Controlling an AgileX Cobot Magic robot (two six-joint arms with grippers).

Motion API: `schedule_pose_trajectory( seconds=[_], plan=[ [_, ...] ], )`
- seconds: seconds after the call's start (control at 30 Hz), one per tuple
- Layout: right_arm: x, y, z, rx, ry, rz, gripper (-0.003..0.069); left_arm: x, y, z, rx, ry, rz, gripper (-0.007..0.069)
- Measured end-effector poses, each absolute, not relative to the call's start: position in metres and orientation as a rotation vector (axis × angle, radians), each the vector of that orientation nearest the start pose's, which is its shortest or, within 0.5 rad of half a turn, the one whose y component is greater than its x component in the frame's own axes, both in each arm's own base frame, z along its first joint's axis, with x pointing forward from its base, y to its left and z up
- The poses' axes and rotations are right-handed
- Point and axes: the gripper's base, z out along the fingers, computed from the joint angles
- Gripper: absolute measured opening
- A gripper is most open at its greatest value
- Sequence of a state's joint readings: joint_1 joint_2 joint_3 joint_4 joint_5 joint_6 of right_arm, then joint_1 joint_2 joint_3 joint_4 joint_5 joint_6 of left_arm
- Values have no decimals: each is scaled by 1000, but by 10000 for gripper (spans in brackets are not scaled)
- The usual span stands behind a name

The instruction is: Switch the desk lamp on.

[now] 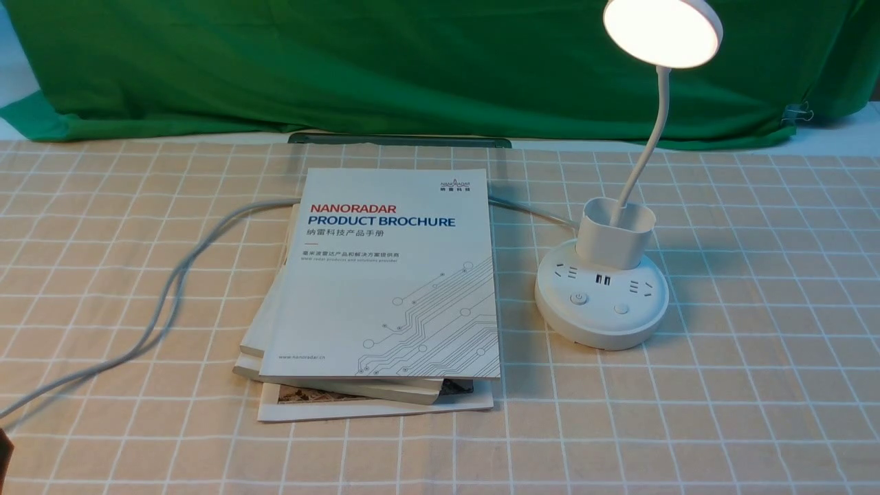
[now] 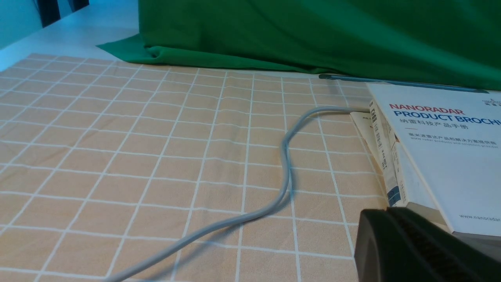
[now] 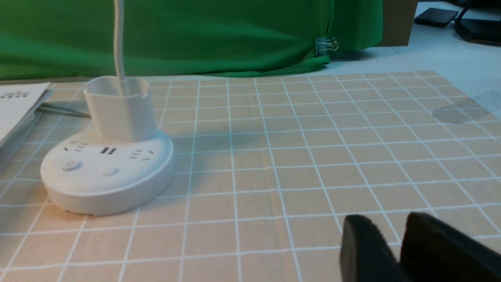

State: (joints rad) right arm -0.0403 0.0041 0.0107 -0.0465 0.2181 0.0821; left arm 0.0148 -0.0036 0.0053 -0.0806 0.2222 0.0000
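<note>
The white desk lamp [image 1: 601,302] stands on the checked cloth at the right, and its round disc head [image 1: 663,31] glows brightly. Two buttons [image 1: 579,298] sit on the front of the round base, below the cup-shaped holder [image 1: 614,230]. In the right wrist view the lamp base [image 3: 107,172] lies well away from my right gripper [image 3: 385,225], which is open by a narrow gap with nothing between its fingers. My left gripper [image 2: 386,213] is shut and empty, held up above the table, short of the near corner of the books. Neither gripper touches the lamp.
A stack of books topped by a white brochure [image 1: 385,275] lies left of the lamp. The lamp's grey cable [image 1: 172,289] snakes out from behind the stack toward the front left. A green cloth [image 1: 344,69] hangs at the back, over a dark flat bar [image 1: 399,140].
</note>
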Motion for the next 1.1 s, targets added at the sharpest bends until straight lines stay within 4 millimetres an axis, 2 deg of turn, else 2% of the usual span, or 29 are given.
schedule_pose_trajectory(
  seconds=[1.1],
  plan=[
    [56, -3, 190, 73, 1715, -12, 237, 56, -1, 191, -66, 1706, -63, 21]
  ],
)
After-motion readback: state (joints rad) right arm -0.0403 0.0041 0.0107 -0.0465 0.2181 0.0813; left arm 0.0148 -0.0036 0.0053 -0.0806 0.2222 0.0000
